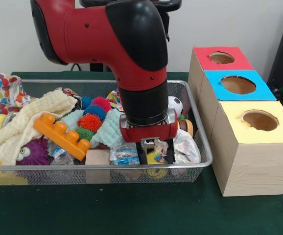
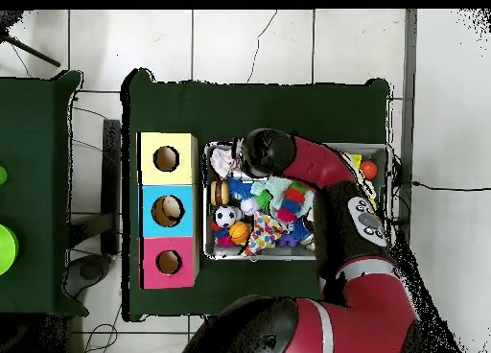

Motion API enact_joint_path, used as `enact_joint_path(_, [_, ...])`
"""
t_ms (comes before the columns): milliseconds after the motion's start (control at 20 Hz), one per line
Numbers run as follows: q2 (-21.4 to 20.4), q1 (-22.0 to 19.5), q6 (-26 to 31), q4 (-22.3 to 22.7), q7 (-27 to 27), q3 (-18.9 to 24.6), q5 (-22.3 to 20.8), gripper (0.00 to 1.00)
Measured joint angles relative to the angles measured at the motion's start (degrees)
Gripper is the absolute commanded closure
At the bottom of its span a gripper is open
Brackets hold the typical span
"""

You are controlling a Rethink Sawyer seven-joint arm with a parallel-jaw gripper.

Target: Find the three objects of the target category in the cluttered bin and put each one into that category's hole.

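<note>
I am at the picking step, low in the silver wire mesh bin, lower centre of the front view. My black two-fingered gripper stands fully open, astride a crinkled white plastic wrapper; whether it grips, I cannot tell. Next I judge I must close, lift clear, and carry to one of the three wooden boxes, red-topped, blue-topped, yellow-topped, at right.

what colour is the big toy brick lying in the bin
Orange. The toy brick shows best in the front view, lying on the pale cloth.
</note>
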Motion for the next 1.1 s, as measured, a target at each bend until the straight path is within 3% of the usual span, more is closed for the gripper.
enact_joint_path(500, [3.09,0.00,1.22,-2.56,0.00,-0.03,-0.04,0.00])
enact_joint_path(1100, [5.59,2.00,10.02,-9.29,0.00,-1.88,-0.04,0.00])
